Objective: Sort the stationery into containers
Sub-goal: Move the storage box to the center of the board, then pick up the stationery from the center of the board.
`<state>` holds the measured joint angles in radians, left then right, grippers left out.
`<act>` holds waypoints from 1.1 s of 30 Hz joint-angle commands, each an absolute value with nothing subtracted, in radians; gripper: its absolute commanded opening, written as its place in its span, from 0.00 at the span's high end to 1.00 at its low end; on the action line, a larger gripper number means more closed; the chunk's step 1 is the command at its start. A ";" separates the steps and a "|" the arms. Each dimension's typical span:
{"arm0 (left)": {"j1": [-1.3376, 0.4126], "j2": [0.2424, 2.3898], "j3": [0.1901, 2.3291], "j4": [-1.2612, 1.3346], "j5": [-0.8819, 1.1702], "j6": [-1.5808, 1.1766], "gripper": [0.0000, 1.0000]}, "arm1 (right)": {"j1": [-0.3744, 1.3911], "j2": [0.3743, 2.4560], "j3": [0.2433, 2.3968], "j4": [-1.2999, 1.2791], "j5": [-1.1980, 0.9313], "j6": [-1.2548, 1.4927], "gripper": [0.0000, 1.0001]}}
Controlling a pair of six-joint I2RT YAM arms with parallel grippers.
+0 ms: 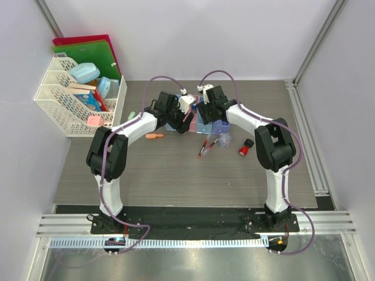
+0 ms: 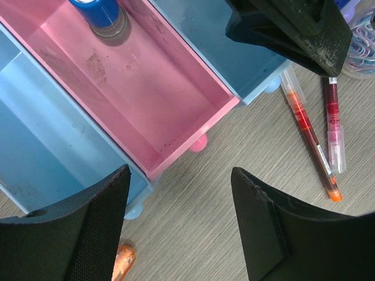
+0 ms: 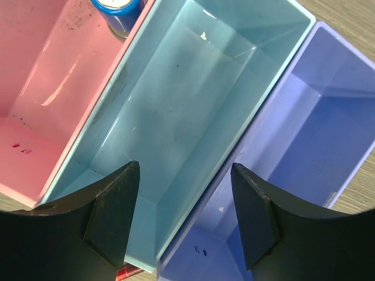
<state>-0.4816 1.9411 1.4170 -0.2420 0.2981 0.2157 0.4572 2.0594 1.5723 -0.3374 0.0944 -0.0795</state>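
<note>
The four joined bins [image 1: 202,122] stand mid-table: light blue, pink [image 2: 140,88], light blue [image 3: 176,99], purple-blue [image 3: 316,140]. A blue piece [image 2: 96,13] lies in the pink bin and also shows in the right wrist view [image 3: 117,8]. Two red-and-black pens [image 1: 206,146] lie in front of the bins; they also show in the left wrist view [image 2: 310,140]. An orange marker [image 1: 154,136] lies to the left. A clear bluish lump [image 1: 225,139], a red piece [image 1: 242,150] and a green piece [image 1: 131,115] lie loose. My left gripper [image 2: 180,187] is open and empty over the pink bin's near corner. My right gripper [image 3: 184,175] is open and empty over the wall between the light blue and purple-blue bins.
A white lattice rack [image 1: 73,102] with boxes and folders stands at the far left. The two grippers [image 1: 196,110] hang close together above the bins. A metal rail [image 1: 307,140] runs along the table's right edge.
</note>
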 commanded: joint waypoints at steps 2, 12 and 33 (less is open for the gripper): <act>-0.485 1.853 1.416 -0.224 0.276 0.210 0.29 | 0.462 1.991 1.589 -0.327 0.156 -0.115 0.30; -0.483 1.750 1.376 -0.241 0.333 0.179 0.29 | 0.414 1.852 1.571 -0.322 0.187 -0.068 0.27; -0.483 1.410 1.192 -0.534 0.342 0.351 0.22 | 0.239 1.300 1.029 -0.644 0.025 -0.794 0.23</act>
